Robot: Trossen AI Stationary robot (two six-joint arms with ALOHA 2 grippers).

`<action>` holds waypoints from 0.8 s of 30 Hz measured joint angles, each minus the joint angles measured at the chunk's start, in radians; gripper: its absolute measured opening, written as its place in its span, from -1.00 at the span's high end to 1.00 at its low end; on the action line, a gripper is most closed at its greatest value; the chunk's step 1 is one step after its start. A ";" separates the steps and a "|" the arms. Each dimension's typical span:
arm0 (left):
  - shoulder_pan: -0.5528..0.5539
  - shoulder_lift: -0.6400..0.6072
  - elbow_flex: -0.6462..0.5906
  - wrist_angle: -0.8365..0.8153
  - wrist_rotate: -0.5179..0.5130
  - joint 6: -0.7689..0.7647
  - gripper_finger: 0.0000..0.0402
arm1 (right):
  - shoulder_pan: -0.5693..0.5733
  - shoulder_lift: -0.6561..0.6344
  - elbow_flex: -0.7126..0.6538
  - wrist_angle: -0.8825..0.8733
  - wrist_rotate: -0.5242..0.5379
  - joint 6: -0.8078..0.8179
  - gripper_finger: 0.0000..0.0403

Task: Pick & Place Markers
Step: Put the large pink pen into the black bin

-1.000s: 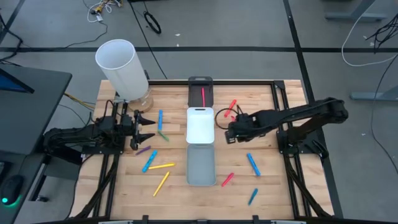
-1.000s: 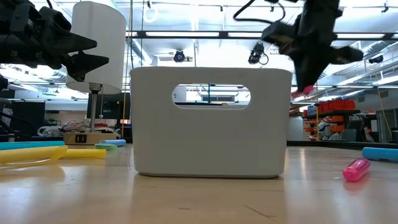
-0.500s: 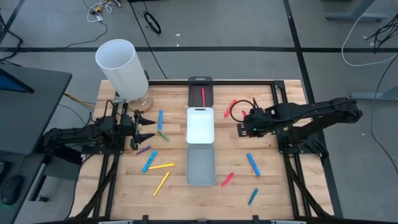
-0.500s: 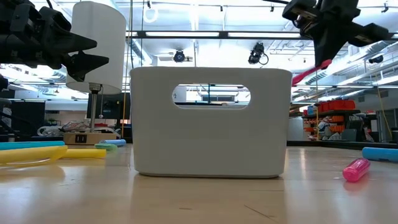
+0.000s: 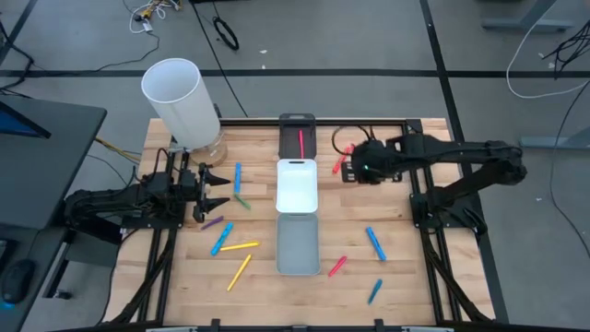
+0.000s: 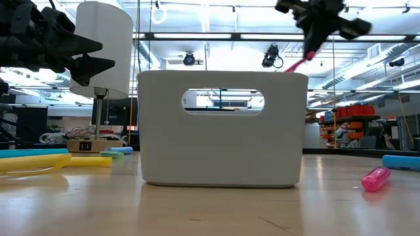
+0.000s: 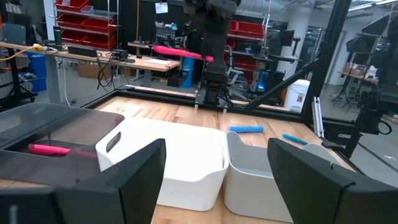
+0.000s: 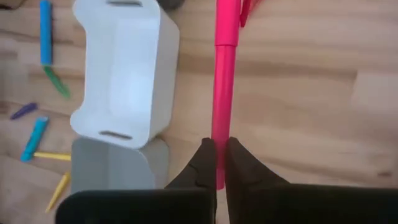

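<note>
Right gripper [image 8: 216, 163] jaws clenched on a pink marker [image 8: 224, 68], held in the air above the counter [image 5: 406, 277] near its far edge, just right of the black tray [image 5: 297, 124]. That tray already holds one pink marker [image 5: 300, 141]. White tray [image 5: 297, 184] and grey tray [image 5: 298, 244] sit in the counter's middle. Other markers lie loose on both sides: blue [image 5: 375, 243], yellow [image 5: 239, 272], purple [image 5: 213, 222]. Left gripper [image 5: 221, 190] hovers near the left edge by the white cylinder [image 5: 178, 97], jaws released, nothing in them.
</note>
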 joint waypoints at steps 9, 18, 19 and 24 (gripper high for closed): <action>0.000 0.000 0.000 0.000 0.000 0.000 -0.44 | -0.136 0.234 0.372 -0.168 -0.004 -0.150 1.00; 0.000 0.000 0.000 0.000 0.000 0.000 -0.44 | -0.227 0.441 0.694 -0.250 -0.003 -0.246 1.00; 0.000 0.000 0.000 0.000 0.000 0.000 -0.44 | -0.237 0.458 0.720 -0.252 -0.004 -0.254 1.00; 0.000 0.000 0.000 0.000 0.000 0.000 -0.44 | -0.273 0.540 0.818 -0.250 -0.009 -0.287 1.00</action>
